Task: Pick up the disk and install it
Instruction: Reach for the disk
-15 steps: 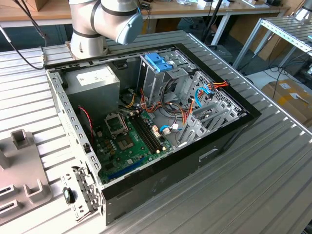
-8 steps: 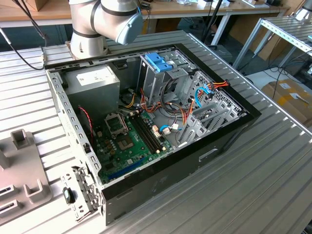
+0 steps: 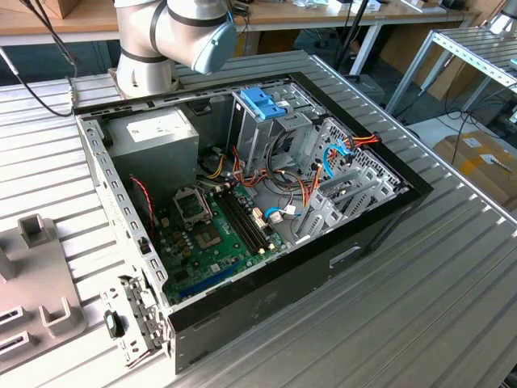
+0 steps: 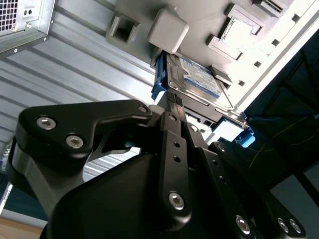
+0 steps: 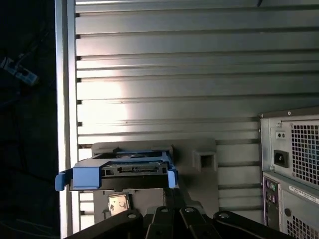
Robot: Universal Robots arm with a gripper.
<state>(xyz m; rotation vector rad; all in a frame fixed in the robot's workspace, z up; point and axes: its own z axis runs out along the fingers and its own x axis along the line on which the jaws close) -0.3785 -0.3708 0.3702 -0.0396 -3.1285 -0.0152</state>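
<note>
1. In the exterior view the computer case (image 3: pixel 242 315) is lying open on the ribbed metal table (image 3: pixel 420 307); inside the case a green motherboard (image 3: pixel 214 234) is facing upward, a grey metal box (image 3: pixel 153 133) is sitting in the corner nearest the arm's base, and a small blue bracket (image 3: pixel 262 103) is standing above the drive cage; the robot arm (image 3: pixel 174 32) is rising just behind the case; a grey fixture (image 3: pixel 36 275) is resting on the table to the exterior view's left of the case.
2. In the second wrist view the gripper (image 4: pixel 175 102) is reaching right up to the disk (image 4: pixel 199 74); the disk is lying in the grey fixture (image 4: pixel 122 27), apart from the case's rear corner (image 4: pixel 20 20); the gripper is closed; whether it is holding the disk cannot be told.
3. In the first wrist view the disk (image 5: pixel 119 172) is sitting in the fixture (image 5: pixel 204 159) near the case's vented rear panel (image 5: pixel 291 169); its light-blue rail frame (image 5: pixel 87 178) is wrapping the near edge; the gripper (image 5: pixel 174 194) is hanging at the disk's end nearer the case.
</note>
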